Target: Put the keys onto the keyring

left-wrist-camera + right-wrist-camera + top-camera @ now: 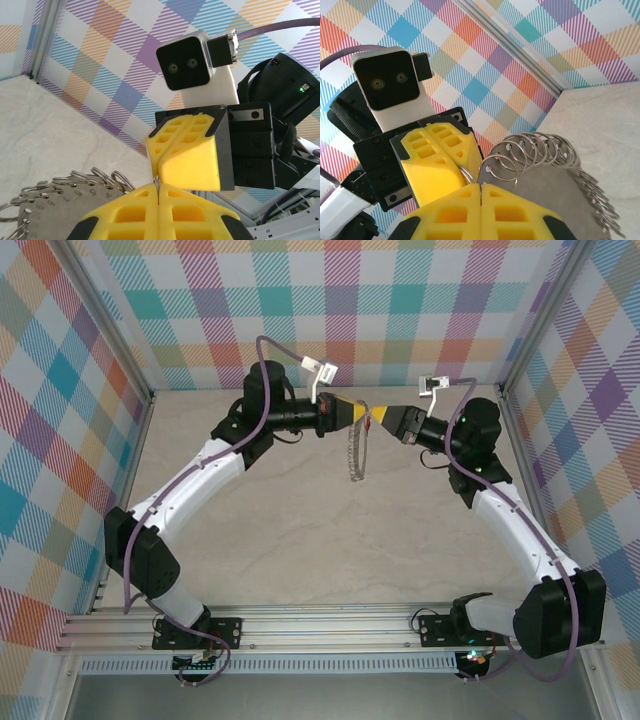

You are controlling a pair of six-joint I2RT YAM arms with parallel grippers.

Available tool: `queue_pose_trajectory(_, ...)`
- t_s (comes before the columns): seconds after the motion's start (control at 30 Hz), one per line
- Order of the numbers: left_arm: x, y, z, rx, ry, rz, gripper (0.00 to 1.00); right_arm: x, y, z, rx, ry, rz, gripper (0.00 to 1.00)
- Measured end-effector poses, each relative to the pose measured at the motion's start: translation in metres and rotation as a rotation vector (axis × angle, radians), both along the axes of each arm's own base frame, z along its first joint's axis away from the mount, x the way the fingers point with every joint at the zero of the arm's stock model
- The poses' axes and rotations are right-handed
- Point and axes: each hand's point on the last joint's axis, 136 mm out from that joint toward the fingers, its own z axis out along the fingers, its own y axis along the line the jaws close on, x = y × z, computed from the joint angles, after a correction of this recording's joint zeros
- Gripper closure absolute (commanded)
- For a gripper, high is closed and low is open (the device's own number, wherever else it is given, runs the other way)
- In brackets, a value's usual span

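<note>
Plaid walls [350,310]; keyring [356,455] top hidden btwn left hand [362,414], right hand [378,418].

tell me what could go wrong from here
1. The keyring hangs over the table from a thin pinch at its top edge, so a slip would likely drop it.
2. The left fingers and right fingers are shut tip to tip. Any push or uneven pull could jam them or twist the small rings.
</note>
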Motion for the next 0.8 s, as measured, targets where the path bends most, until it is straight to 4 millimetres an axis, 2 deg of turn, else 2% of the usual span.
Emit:
queue_pose_trajectory(0.37, 0.0003, 0.0059, 0.0079, -0.032, -0.025, 0.043, 1.0, -0.004, 0.0068, 0.0035, 0.034, 0.029, 0.04, 1.0)
queue_pose_trajectory(0.8, 0.003, 0.0098, 0.0082, -0.047, -0.043, 0.086, 1.0, -0.0064, 0.0091, 0.0024, 0.05, 0.071, 0.062, 1.0)
